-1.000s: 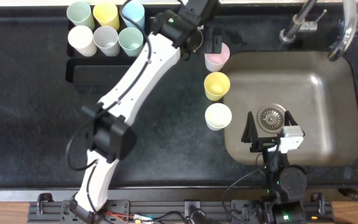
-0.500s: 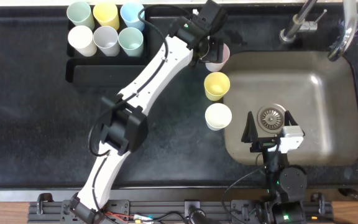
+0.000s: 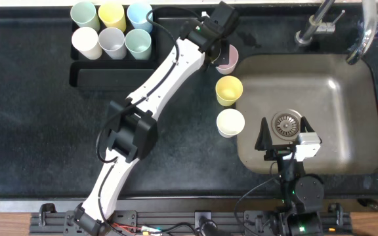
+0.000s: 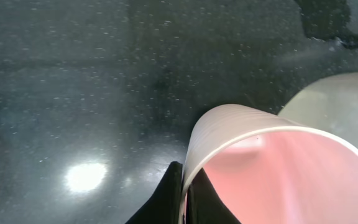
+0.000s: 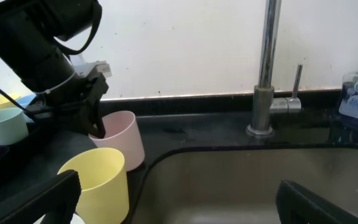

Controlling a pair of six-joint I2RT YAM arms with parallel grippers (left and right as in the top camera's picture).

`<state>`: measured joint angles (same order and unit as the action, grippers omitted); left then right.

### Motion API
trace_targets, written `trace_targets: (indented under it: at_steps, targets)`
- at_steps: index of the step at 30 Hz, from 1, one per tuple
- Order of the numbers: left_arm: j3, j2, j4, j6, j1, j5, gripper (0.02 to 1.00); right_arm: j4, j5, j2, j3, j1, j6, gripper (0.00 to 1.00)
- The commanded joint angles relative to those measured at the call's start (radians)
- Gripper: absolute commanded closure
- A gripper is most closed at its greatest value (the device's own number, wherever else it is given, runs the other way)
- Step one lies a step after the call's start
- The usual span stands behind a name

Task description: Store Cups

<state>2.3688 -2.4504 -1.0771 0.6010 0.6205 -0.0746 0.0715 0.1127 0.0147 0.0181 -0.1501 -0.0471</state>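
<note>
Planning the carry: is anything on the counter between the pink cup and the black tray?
Nothing visible does. The counter between pink cup and black tray is bare; only the left arm spans it.

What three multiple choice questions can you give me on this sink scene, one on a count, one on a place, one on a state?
1. How many plastic cups stand in the black rectangular tray?
A. four
B. six
C. nine

2. Where is the pink plastic cup?
A. in the tray
B. in the sink's basin
C. on the black counter beside the steel sink

3. What is the left hand doing?
A. shut on the pink cup's rim
B. hanging open over the drain
C. lying flat on the counter

Answers:
1 B: the top view shows two rows of three.
2 C: it stands on the counter at the sink's corner.
3 A: the left wrist view shows it pinching the cup's wall.
</note>
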Motion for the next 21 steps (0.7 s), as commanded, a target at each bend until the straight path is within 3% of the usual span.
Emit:
trace_targets:
  at_steps: [1, 9, 16, 21]
  targets:
    - [0.032, 0.141, -0.021, 0.026, -0.005, -0.117, 0.985, -0.005, 0.011, -0.011, -0.014, 0.007, 0.006, 0.003]
    - [0.032, 0.412, -0.272, 0.014, -0.154, -0.259, 0.982, -0.005, 0.011, -0.011, -0.014, 0.006, 0.006, 0.005]
    - [0.023, 0.567, -0.397, -0.233, -0.373, -0.251, 0.972, -0.005, 0.011, -0.011, -0.014, 0.007, 0.006, 0.005]
    - [0.023, 0.601, -0.476, -0.389, -0.567, -0.149, 0.954, -0.005, 0.011, -0.011, -0.014, 0.007, 0.006, 0.005]
